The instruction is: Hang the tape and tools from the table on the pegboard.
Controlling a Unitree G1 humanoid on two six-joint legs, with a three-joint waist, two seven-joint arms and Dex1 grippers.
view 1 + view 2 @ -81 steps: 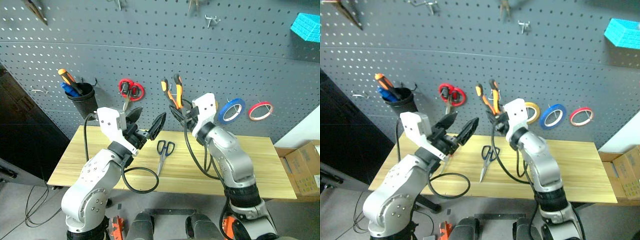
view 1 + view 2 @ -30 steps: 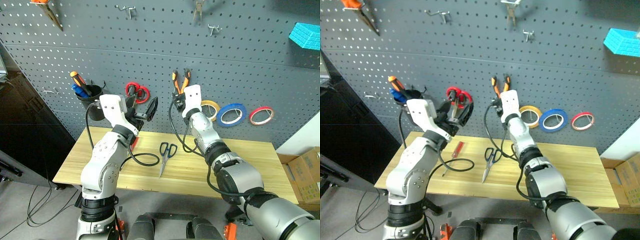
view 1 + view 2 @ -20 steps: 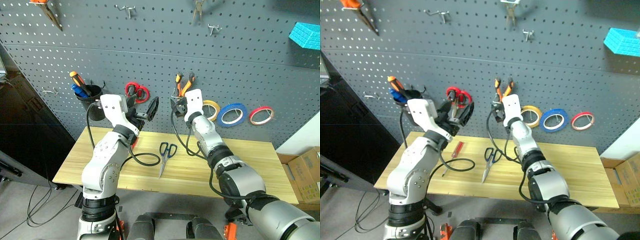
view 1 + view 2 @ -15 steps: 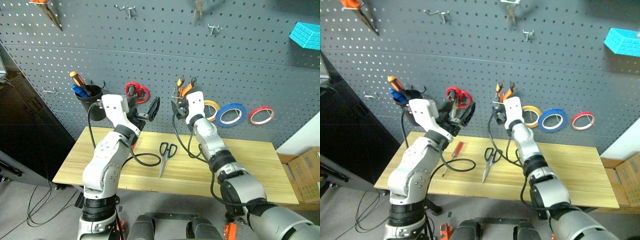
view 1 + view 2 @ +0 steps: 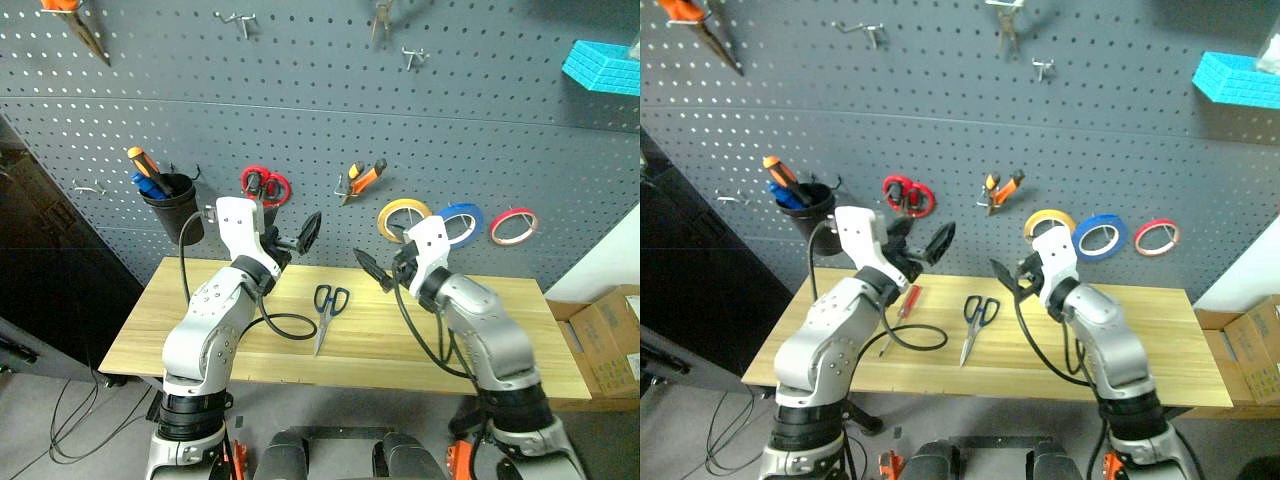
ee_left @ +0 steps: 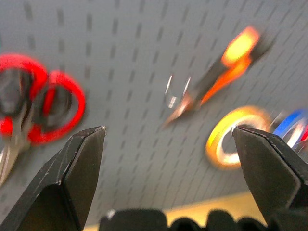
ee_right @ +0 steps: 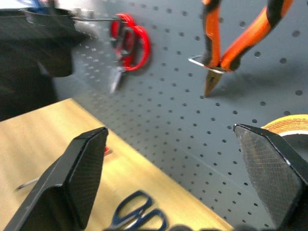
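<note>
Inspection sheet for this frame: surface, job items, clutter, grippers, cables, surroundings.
Surface: wooden table, below the pegboard.
Job's things: pliers and blue tape hang on the pegboard; dark-handled scissors lie on the table.
Clutter: red-handled screwdriver on the table; red scissors, yellow tape, red tape, tool cup on the pegboard.
Grippers: left gripper and right gripper open, empty.
Cables: black cable loops over the table.
Surroundings: cardboard box.
</note>
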